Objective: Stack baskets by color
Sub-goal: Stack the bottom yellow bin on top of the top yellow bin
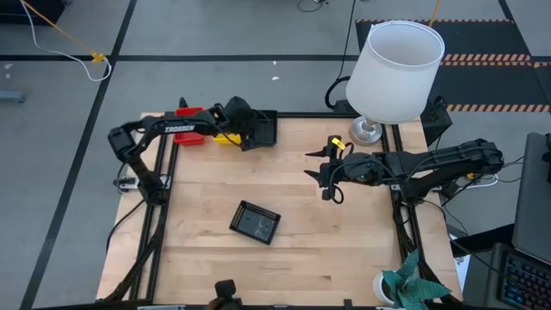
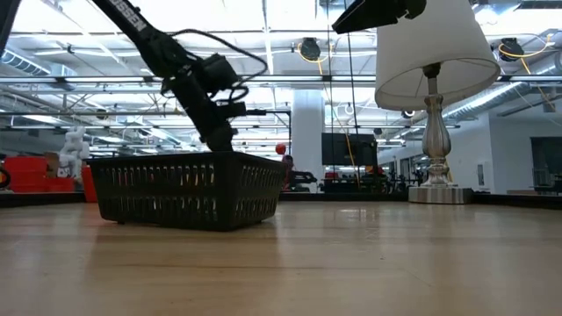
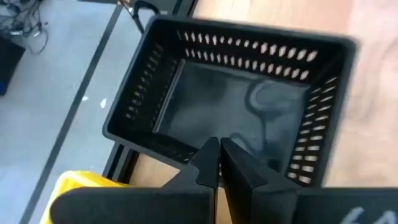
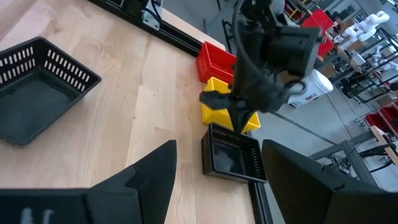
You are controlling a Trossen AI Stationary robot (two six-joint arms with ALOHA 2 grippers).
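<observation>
At the table's far edge, a black basket (image 1: 267, 129) (image 3: 230, 106) has my left gripper (image 1: 251, 131) (image 3: 217, 152) shut above it. Beside it to the left stand a yellow basket (image 1: 226, 136) (image 4: 219, 102) and a red basket (image 1: 191, 125) (image 4: 217, 61). A second black basket (image 1: 255, 221) (image 2: 189, 189) rests on its bottom in the middle of the table. My right gripper (image 1: 318, 175) (image 4: 217, 149) hangs open above the table's right half, holding nothing. My left gripper is shut on nothing just above the rim of one long wall (image 3: 186, 149) of the black basket, the wall nearest the yellow basket. The fingers slant down from the table's left. The basket keeps its open side up; I cannot tell whether its bottom is on the table.
A white lampshade on a metal foot (image 1: 396, 69) stands at the far right corner. A green plant (image 1: 415, 288) sits at the near right corner. Bare wood (image 1: 344, 241) lies around the middle basket. Black frame rails (image 1: 159, 224) run along the table's sides.
</observation>
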